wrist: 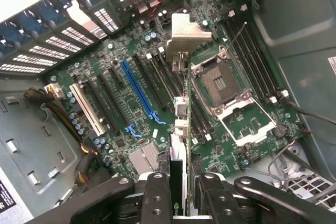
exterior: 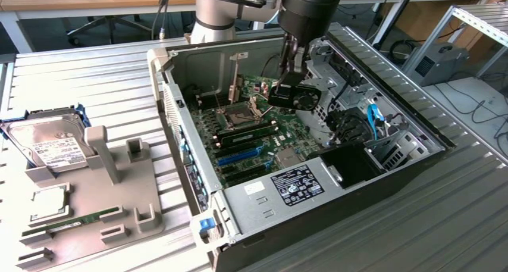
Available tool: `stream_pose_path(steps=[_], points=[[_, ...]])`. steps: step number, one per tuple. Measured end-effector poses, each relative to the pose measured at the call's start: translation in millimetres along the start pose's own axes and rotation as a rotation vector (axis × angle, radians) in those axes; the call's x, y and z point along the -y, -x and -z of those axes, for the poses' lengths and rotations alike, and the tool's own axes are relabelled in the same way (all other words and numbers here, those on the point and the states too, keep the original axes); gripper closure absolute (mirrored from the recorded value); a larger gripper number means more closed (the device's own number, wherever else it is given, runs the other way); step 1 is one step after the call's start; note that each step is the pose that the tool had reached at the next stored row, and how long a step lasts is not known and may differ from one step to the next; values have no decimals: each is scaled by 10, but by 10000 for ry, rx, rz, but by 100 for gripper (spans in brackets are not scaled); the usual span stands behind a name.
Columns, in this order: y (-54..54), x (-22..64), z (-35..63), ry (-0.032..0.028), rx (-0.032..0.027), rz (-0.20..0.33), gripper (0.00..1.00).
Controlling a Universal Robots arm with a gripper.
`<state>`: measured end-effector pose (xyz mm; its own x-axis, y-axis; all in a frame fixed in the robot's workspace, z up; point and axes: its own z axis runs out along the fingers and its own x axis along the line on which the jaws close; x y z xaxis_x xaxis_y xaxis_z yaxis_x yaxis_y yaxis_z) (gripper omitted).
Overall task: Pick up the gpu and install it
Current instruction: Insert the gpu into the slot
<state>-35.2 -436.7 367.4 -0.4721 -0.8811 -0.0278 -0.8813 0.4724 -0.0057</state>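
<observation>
Hand (wrist: 178, 192) hides gpu's (wrist: 181, 129) base — fan unseen.

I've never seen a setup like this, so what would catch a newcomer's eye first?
The gripper hangs inside an open computer case, shut on the gpu, held above the green motherboard. To the exterior view's left, a grey tray holds a hard drive.

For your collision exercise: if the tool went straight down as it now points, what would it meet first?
Probably the motherboard: the gpu held in the tool hangs edge-down over its slots, beside the CPU socket. Depth is unclear.
</observation>
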Motion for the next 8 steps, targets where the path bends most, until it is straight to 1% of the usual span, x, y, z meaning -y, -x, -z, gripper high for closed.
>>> stream_pose_path(steps=[8], points=[[0,0,0,4,0,118,74]])
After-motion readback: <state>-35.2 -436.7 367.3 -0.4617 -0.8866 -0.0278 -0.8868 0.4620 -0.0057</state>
